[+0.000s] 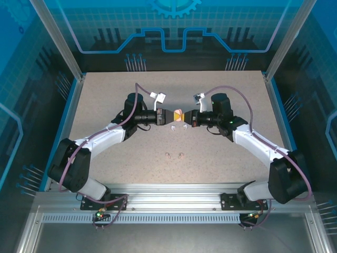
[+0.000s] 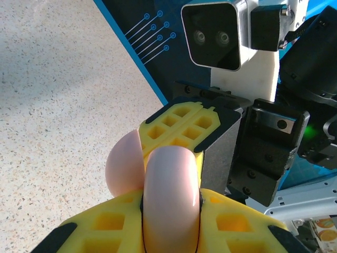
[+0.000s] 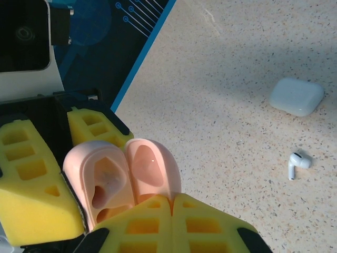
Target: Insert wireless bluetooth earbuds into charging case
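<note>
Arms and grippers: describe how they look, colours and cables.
The left arm and right arm have black joints, white shells and a mauve cable alongside. The left gripper and right gripper have yellow waffle-grid fingers with black corners.

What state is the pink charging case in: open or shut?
Open. The right wrist view shows the pink charging case with its two halves spread apart and their inner hollows exposed.

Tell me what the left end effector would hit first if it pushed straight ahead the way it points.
The left end effector is clamped on the pink charging case; past it, the first thing is likely the right end effector, facing it and gripping the same case.
</note>
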